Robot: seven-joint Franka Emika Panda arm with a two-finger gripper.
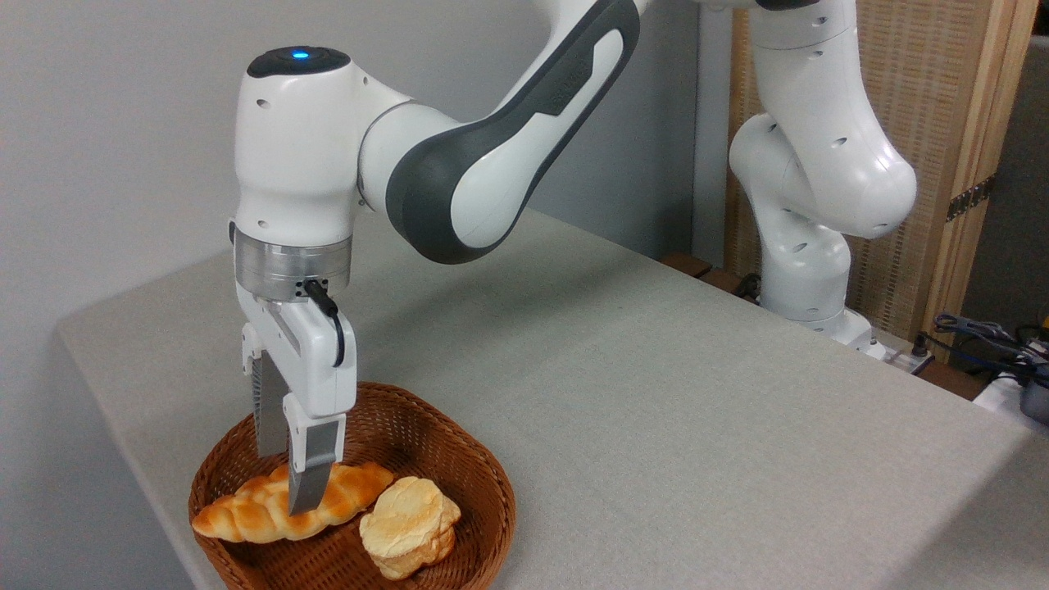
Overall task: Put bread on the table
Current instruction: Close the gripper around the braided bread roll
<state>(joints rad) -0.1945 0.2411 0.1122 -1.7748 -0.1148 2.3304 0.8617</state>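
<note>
Plain grey wall behind everything, with a woven screen in a wooden frame (934,123) off to the right and some cables (983,336) trailing past the table's far corner. Pretty bare setup otherwise.

Biggest thing in shot is the table (656,393), a big rectangle covered in light grey-beige cloth-looking stuff, with loads of free space in the middle and to the right. Good news for the job, since the loaf just needs to end up anywhere on that.

Next up is the white arm (492,147), bolted down at the back right and reaching all the way across to the front left, wrist pointing straight down. Makes sense, it's coming in from the top because the target sits inside something with walls.

That something is the brown wicker basket (483,483) at the front left corner, near the table edge. Two items in it: the bread (246,512), a long braided golden loaf lying across the left side, and a pale round bun (410,524) touching its right end.

The gripper (288,479) is down in the basket, straddling the loaf around its middle, one finger in front and the other behind. Jaws are wide open, so they're not actually pinching it, just sitting either side. The loaf looks like it's resting on the basket floor, so I'd say we're at the grab stage, nothing lifted yet.

My guess for the risk: that bun is snug against the loaf and could get dragged or bumped on the way up.
</note>
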